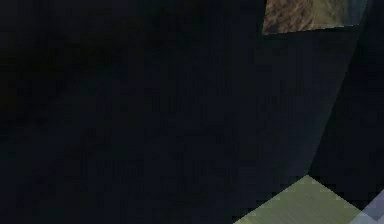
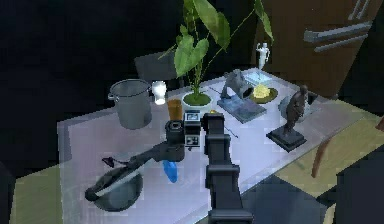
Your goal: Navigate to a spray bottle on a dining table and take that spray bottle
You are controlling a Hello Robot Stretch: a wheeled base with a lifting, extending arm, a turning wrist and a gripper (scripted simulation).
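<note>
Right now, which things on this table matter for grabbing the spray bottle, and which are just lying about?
Job: dining table, gripper, small blue thing and small white bottle-like thing; either may be the spray bottle.
Lying about: grey bucket, potted plant, dark statue, dark pan, orange cup.
</note>
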